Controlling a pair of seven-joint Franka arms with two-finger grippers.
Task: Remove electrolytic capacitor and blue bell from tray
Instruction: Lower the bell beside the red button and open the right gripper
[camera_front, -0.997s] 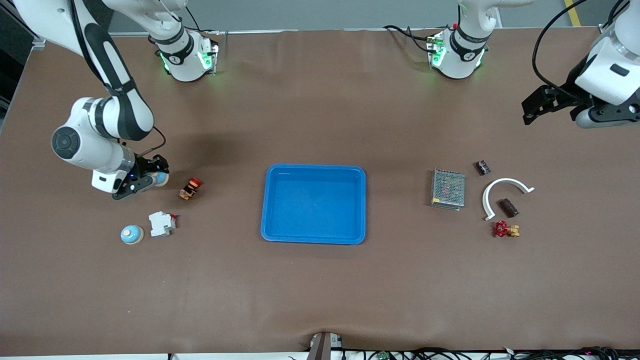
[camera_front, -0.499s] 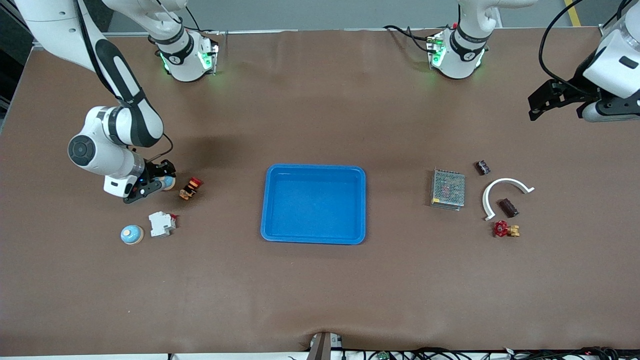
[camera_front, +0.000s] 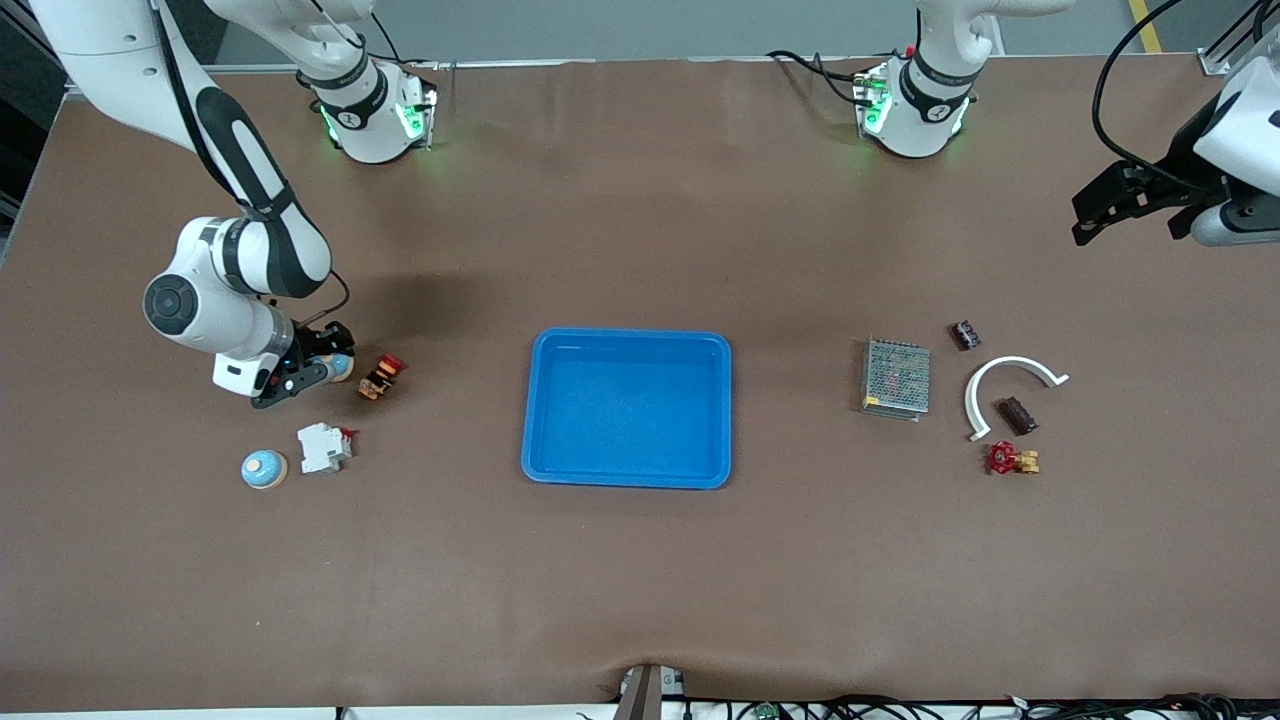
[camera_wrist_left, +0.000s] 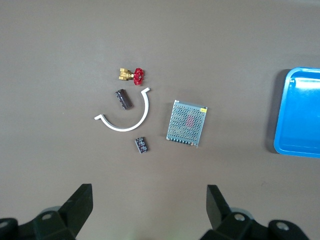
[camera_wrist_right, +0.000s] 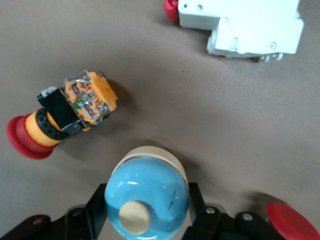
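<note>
Blue bell (camera_wrist_right: 146, 196) sits pinched in the right gripper (camera_front: 318, 365), low over bare table toward the right arm's end, well clear of the tray (camera_front: 545, 470), while the left gripper (camera_front: 1120, 205) waits, jaws spread wide, high over its own end.

Blue tray (camera_front: 627, 408) sits empty mid-table — right end effector (camera_front: 318, 362) grips a blue bell (camera_front: 338, 366).

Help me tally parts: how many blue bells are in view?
2. One blue bell is in the right gripper, beside the red pushbutton; the second bell sits beside the white breaker.
</note>
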